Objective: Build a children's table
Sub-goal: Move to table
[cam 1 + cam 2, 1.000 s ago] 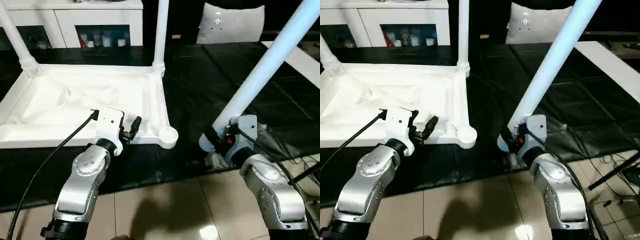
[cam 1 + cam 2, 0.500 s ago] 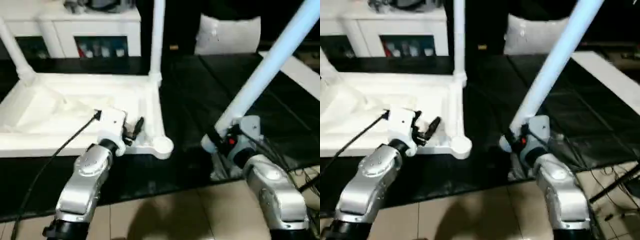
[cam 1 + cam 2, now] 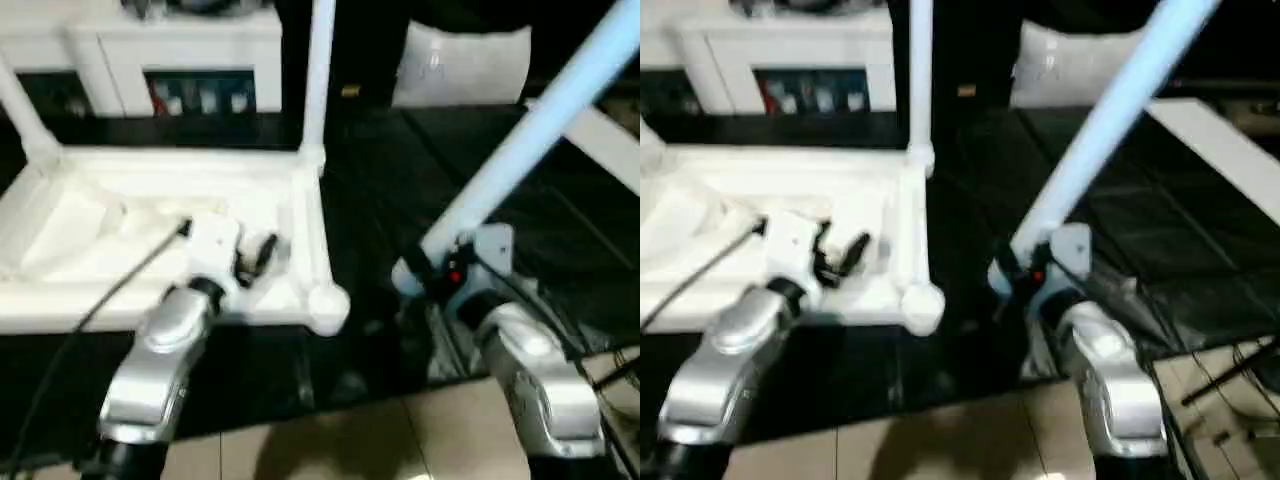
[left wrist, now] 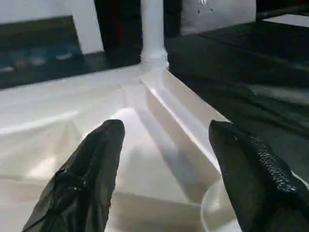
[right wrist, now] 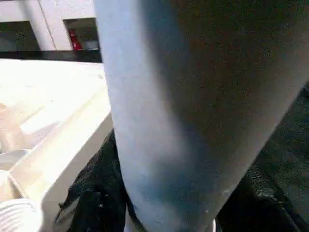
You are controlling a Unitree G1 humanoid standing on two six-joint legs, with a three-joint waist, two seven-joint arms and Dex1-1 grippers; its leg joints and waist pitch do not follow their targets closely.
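The white table top [image 3: 150, 215] lies underside up on the black mat, with one leg [image 3: 319, 70] standing in its far right corner socket and another leg [image 3: 22, 110] in the far left one. The near right corner socket [image 3: 328, 306] holds nothing. My left gripper [image 3: 262, 250] hovers open over the top's right part, near the rim [image 4: 179, 104], fingers [image 4: 84, 176] wide apart. My right gripper [image 3: 425, 275] is shut on a third leg [image 3: 530, 130] near its thick end. That leg slants up to the right, its end just right of the empty socket [image 5: 14, 212].
A white cabinet [image 3: 150, 40] stands behind the table top. A white cushion-like object [image 3: 462, 62] lies at the back, and a white board [image 3: 610, 140] at the far right. The black mat [image 3: 400, 170] ends at tiled floor [image 3: 350, 440] near me. Cables trail at the right.
The whole view has shifted and tilted. My left gripper has moved slightly further in over the table top. My right gripper still holds the leg beside the near right corner.
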